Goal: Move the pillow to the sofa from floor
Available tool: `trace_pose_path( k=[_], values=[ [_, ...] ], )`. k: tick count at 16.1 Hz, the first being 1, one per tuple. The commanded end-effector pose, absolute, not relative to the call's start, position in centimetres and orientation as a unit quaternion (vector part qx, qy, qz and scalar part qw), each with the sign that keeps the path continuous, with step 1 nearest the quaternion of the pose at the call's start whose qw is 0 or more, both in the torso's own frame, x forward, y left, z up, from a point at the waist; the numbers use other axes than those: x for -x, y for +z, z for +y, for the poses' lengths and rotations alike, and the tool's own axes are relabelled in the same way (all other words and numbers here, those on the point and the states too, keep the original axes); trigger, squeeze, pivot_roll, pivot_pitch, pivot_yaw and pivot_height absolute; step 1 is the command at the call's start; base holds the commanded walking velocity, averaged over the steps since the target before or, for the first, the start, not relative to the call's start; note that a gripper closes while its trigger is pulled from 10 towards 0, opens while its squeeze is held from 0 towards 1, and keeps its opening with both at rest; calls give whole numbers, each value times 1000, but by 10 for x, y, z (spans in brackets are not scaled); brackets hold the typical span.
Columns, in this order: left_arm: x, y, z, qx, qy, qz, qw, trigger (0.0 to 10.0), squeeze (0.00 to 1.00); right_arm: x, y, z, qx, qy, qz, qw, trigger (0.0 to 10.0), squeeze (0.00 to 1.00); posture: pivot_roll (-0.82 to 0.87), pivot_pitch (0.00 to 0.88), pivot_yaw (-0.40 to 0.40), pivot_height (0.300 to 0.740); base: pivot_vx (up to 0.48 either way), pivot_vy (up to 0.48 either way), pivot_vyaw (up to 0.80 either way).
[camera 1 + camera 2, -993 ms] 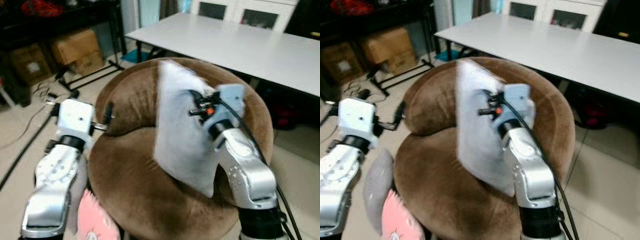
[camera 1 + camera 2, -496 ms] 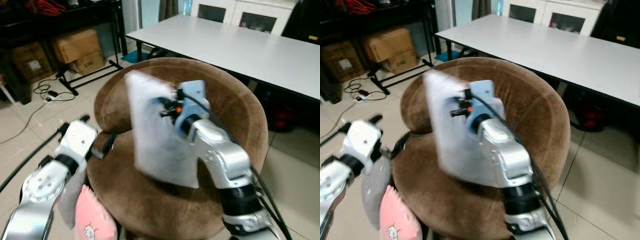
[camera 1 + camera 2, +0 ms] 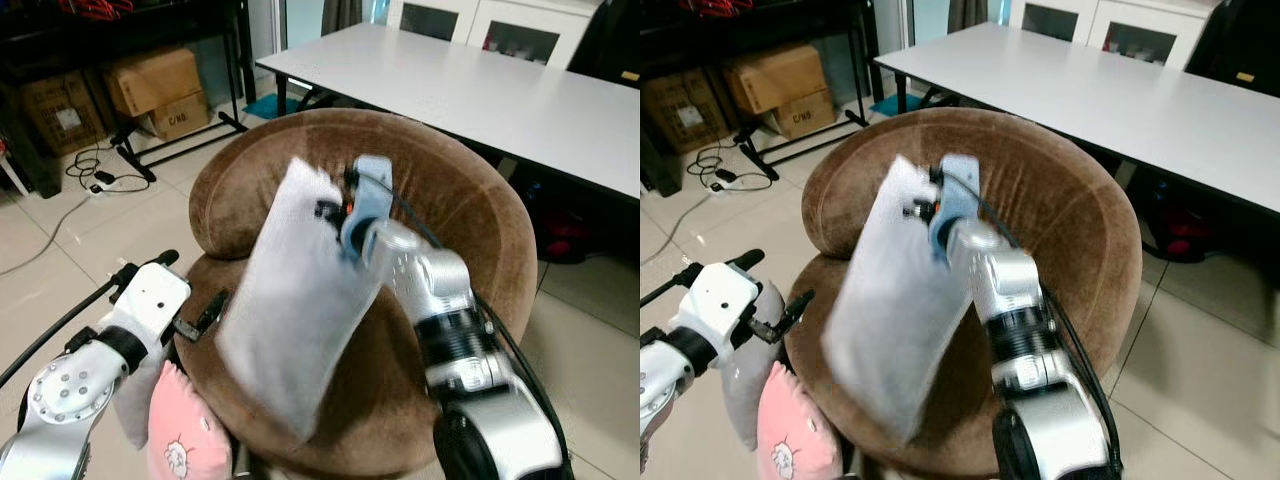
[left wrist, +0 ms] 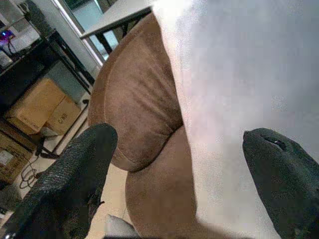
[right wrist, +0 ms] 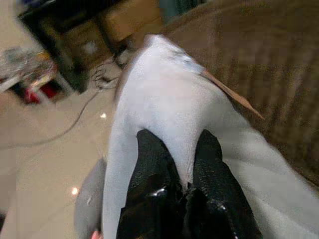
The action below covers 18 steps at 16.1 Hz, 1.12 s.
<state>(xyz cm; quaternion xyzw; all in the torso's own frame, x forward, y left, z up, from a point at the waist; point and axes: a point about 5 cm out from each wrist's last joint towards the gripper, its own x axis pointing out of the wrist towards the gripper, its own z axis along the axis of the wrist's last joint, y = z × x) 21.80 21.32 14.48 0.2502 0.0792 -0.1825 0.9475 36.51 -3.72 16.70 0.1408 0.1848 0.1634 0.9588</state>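
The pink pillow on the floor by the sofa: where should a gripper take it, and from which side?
A judgement: pinch the upper edge of the pink pillow, coming down from above with the left gripper, which is open and nearest. It stands against the brown sofa, so its top is free. The right gripper is shut on the white pillow.

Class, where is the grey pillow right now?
In the left eye view the grey pillow hangs from the right gripper, above the brown sofa seat, right of the left gripper.

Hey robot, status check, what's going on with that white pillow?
Right claw clamped on white pillow, hanging over brown sofa. Left claw open beside it. Nothing blocking.
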Motion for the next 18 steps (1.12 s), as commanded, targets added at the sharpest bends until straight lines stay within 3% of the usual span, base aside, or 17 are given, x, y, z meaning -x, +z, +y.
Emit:
trace_pose_path(
  k=[1,5,10,15,16,17,18],
  values=[
    [-215,147,213,-258,-189,81,944,10000,0,-375,189,-18,-190,147,152,959,10000,0,-19,0,-18,740,0,0,0],
    [-212,148,211,-255,-205,85,941,10000,0,-391,160,-59,-220,9,190,957,10000,0,-4,0,-15,740,0,0,0],
    [-213,147,207,-254,-250,102,929,10000,0,-374,92,-135,-203,-207,271,918,10000,0,2,0,16,740,0,0,0],
    [-222,154,211,-266,-240,83,930,10000,0,-380,104,-155,-218,-255,244,910,10000,0,-3,0,28,740,0,0,0],
    [-224,155,210,-266,-239,80,931,10000,0,-383,110,-156,-226,-246,232,913,10000,271,2,0,23,740,0,0,0],
    [-225,156,210,-265,-238,76,931,10000,0,-387,116,-155,-230,-234,221,918,10000,1000,3,0,20,740,0,0,0],
    [-225,157,209,-264,-235,73,933,10000,0,-393,128,-153,-221,-204,193,934,10000,1000,10,0,8,740,0,0,0]
  ],
)
